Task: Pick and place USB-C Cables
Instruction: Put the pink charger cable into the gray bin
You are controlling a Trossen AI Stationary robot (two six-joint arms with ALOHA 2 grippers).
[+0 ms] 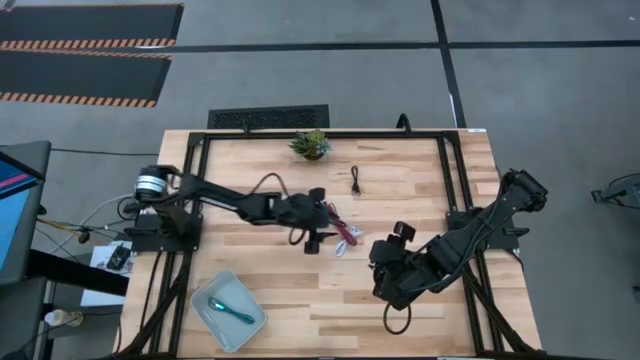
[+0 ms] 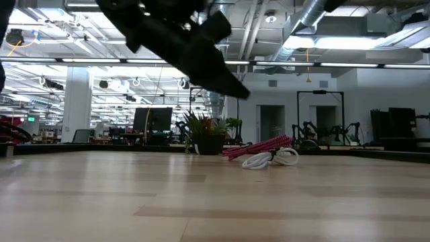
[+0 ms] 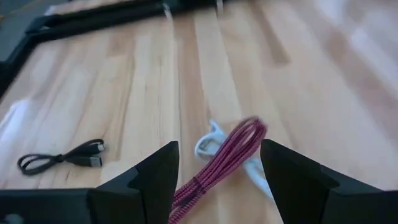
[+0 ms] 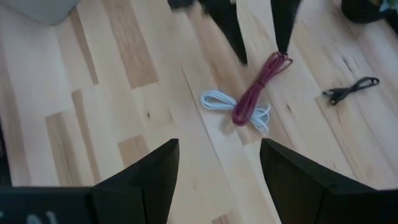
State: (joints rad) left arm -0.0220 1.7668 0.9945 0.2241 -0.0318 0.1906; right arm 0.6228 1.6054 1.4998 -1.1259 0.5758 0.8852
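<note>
A dark red cable [image 3: 219,163] lies across a white cable [image 3: 207,144] on the wooden table, right of its middle; both also show in the high view, the red cable [image 1: 346,233] and the white cable [image 1: 340,249]. My left gripper [image 1: 329,223] is open and hovers well above the table, short of the red cable, without touching. A black cable [image 1: 356,180] lies farther back. A teal cable [image 1: 233,309] lies in a tray. My right gripper [image 1: 389,243] is open and empty, to the right of the cables.
A pale tray [image 1: 203,293] sits at the table's near left. A small potted plant [image 1: 311,144] stands at the far edge, middle. A black frame [image 1: 450,170] borders the table. Bare wood lies near the front middle.
</note>
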